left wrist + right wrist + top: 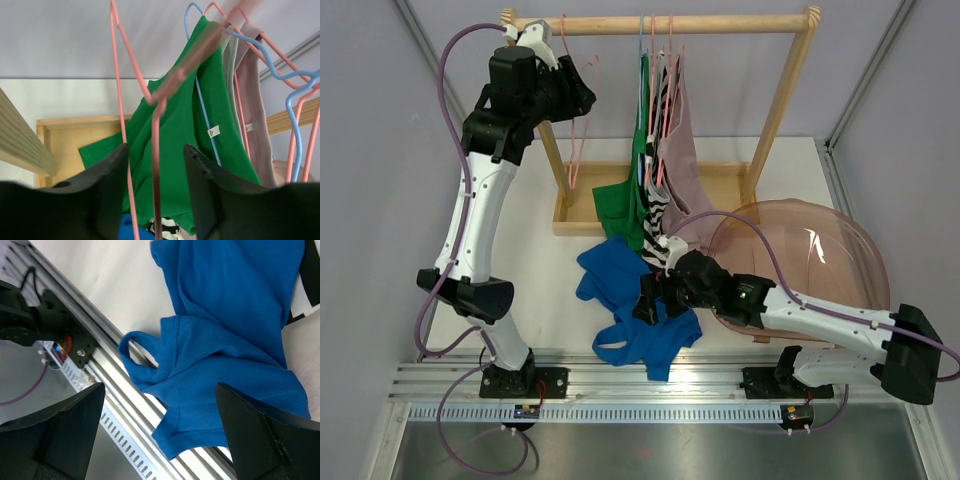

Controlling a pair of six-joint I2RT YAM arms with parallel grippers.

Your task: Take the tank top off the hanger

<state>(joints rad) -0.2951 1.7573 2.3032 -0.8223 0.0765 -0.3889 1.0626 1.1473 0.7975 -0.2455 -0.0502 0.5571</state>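
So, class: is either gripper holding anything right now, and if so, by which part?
Neither holds anything. The right gripper is open above the blue tank top; the left gripper is open, with a pink hanger wire between its fingers.

Blue tank top (638,300), pink hanger (578,135)

blue tank top (235,330) fine-ribbed matte cloth, rack (660,22) bare pale wood, pink hanger (155,125) smooth glossy coating, bowl (820,250) glossy translucent plastic
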